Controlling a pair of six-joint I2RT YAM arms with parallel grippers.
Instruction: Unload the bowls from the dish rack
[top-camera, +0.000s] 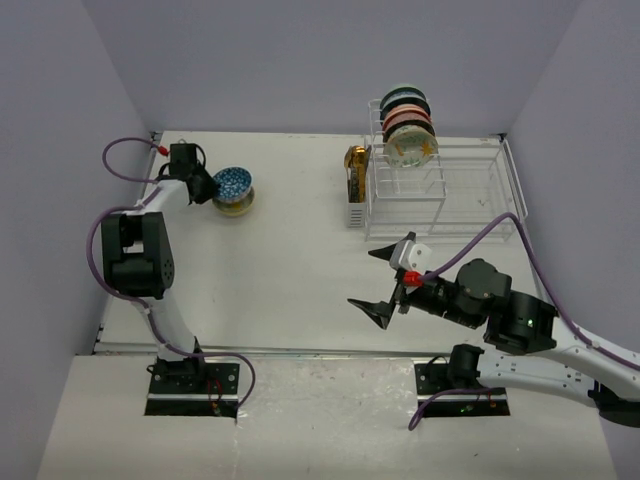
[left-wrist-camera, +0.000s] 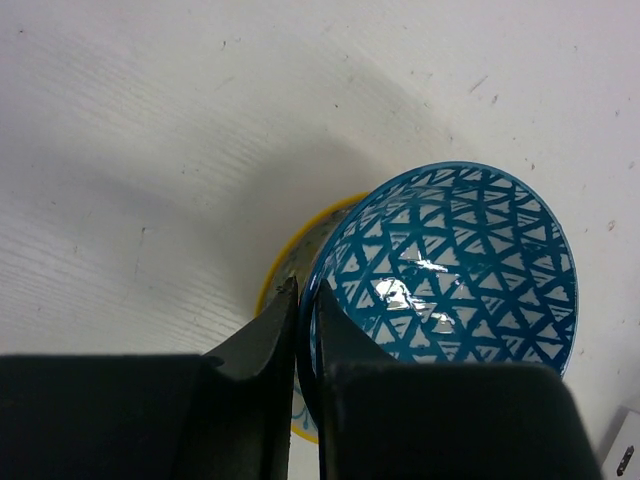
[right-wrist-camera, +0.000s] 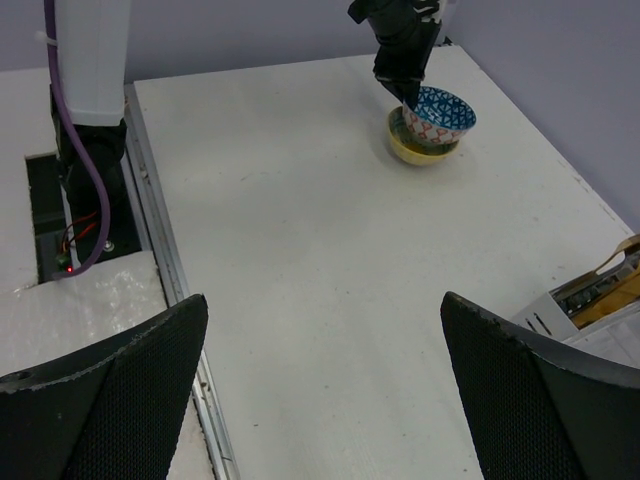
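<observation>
The white wire dish rack (top-camera: 470, 185) stands at the back right with several bowls (top-camera: 408, 125) upright in its tall slots. At the back left, my left gripper (top-camera: 213, 186) is shut on the rim of a blue triangle-patterned bowl (left-wrist-camera: 460, 265), which sits tilted in a yellow-rimmed bowl (left-wrist-camera: 285, 270) on the table. Both bowls show in the right wrist view (right-wrist-camera: 438, 115). My right gripper (top-camera: 385, 282) is open and empty over the table in front of the rack; its fingertips (right-wrist-camera: 520, 350) are wide apart.
Gold-brown utensils stand in a white slotted basket at the rack's left side. Purple cables loop from both arms. A metal rail (top-camera: 300, 350) runs along the table's near edge.
</observation>
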